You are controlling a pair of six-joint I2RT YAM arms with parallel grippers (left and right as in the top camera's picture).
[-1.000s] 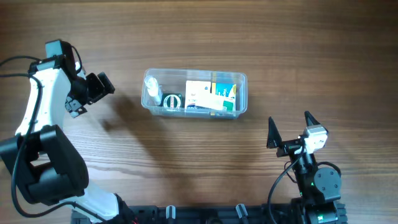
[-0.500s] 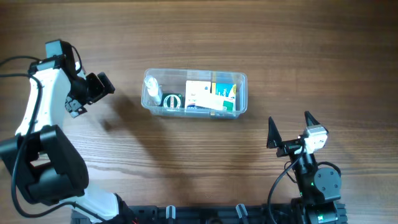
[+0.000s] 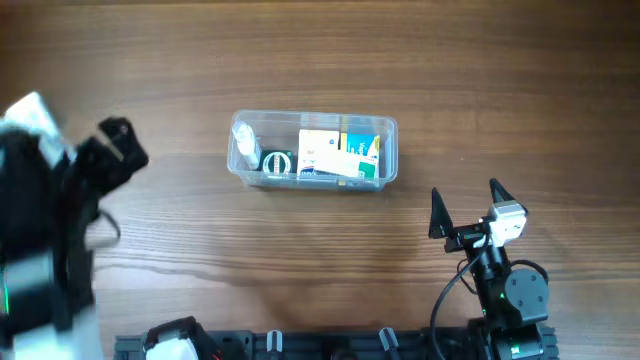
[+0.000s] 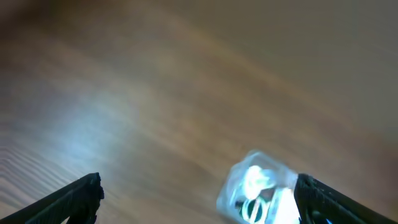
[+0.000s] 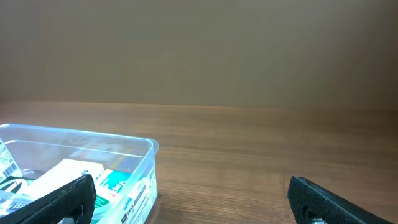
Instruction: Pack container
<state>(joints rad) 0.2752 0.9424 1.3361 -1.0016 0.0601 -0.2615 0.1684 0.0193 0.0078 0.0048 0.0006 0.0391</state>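
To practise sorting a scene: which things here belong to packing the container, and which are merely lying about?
Belongs to the job: container, white bottle, round dark item, boxes inside it.
Merely there: wooden table, black rail at its near edge.

**Clear tub on brown grain**

Brown, dark-streaked wood-grain table (image 3: 320, 60). Clear container (image 3: 320, 116), bluish at the rim. Inside: white box (image 3: 320, 152) with green and yellow print, clear bottle (image 3: 245, 146), black-and-green round piece (image 3: 277, 163). Black right gripper (image 3: 465, 188).
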